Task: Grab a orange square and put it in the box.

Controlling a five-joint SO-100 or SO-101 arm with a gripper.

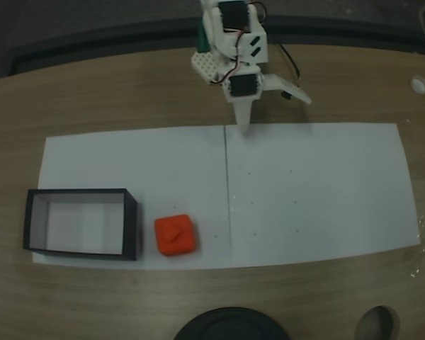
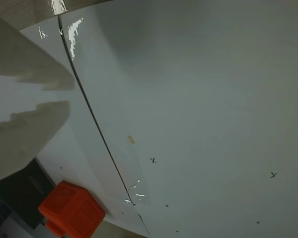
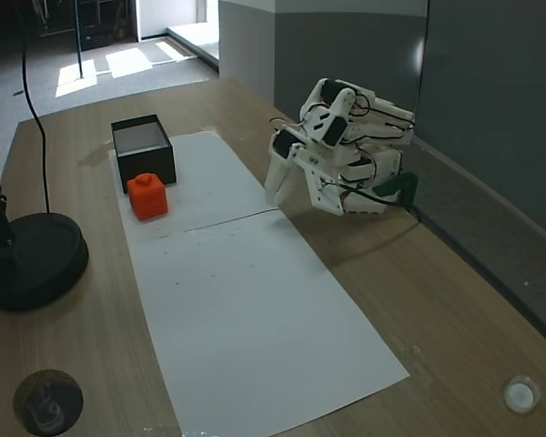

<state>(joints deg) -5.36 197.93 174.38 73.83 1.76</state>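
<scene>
wood-grain tabletop [image 1: 92, 99] carried two white paper sheets [image 1: 312, 184] laid edge to edge, their seam running as a dark line across the middle in both fixed views. the white 3d-printed arm [image 3: 346, 150] sat folded at the table's far edge, its gripper [image 1: 251, 117] pointing down at the paper's border near the seam; its jaws stood apart, one finger straight down and the other splayed out to the side, holding nothing. the small bright orange-red cube with rounded edges [image 1: 175, 234] rested on the paper, a raised triangle mark on its top face, just beside the shallow black-walled box with a pale inside [image 1: 81, 222] but not touching it, and well apart from the gripper. in the wrist view the cube [image 2: 72, 210] sat at the lower left corner next to a dark box wall [image 2: 25, 191], with small pen crosses [image 2: 153, 160] scattered on the glossy paper. a round black base [image 3: 29, 259] with a thin pole stood on the wood near the paper's edge.
</scene>
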